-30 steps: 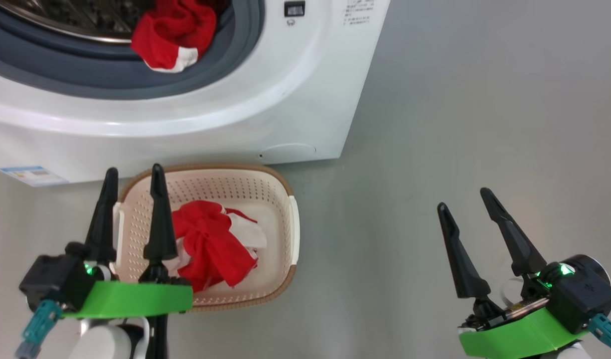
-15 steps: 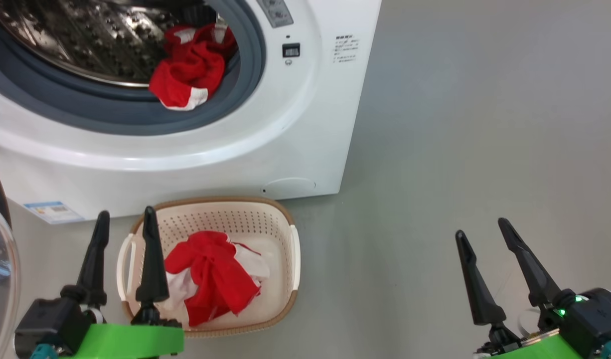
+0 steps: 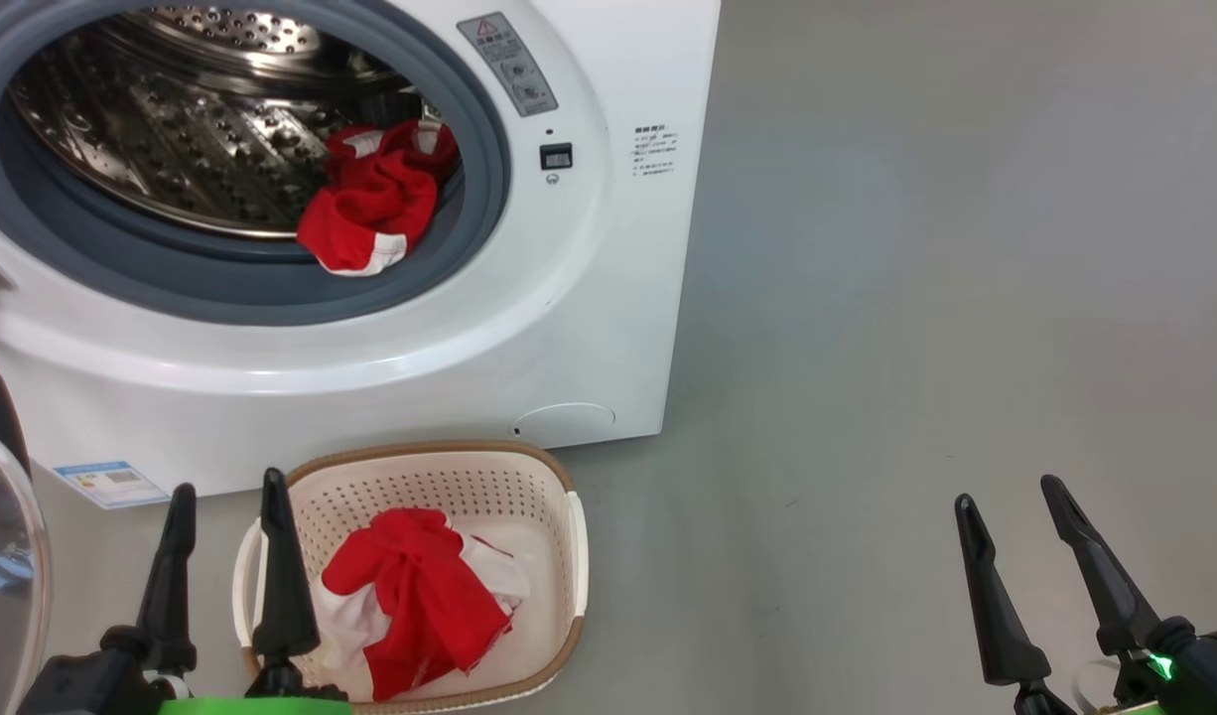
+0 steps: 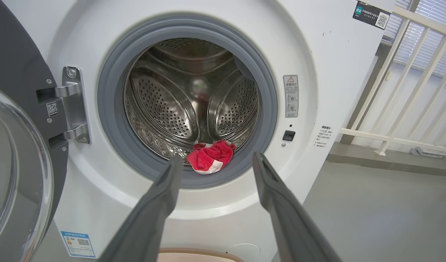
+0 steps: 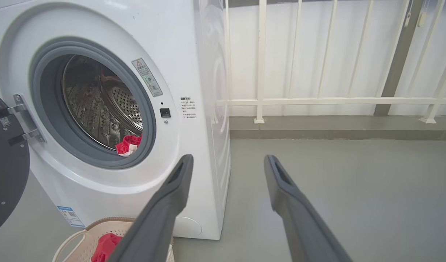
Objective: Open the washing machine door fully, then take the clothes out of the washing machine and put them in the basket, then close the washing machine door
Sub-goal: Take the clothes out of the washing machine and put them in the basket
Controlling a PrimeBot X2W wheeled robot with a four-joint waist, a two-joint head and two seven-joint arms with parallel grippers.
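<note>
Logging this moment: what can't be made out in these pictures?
Washing machine door: cut by the left edge, left wrist view; how far it has swung is unclear.
Clothes in the basket: bunched together, head view; their number is unclear.
Warning label: print too small to read, left wrist view.

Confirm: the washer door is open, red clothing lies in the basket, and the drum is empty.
The drum is not empty: the left wrist view shows a red garment at its front lip. The door is open, and red clothing lies in the basket.
</note>
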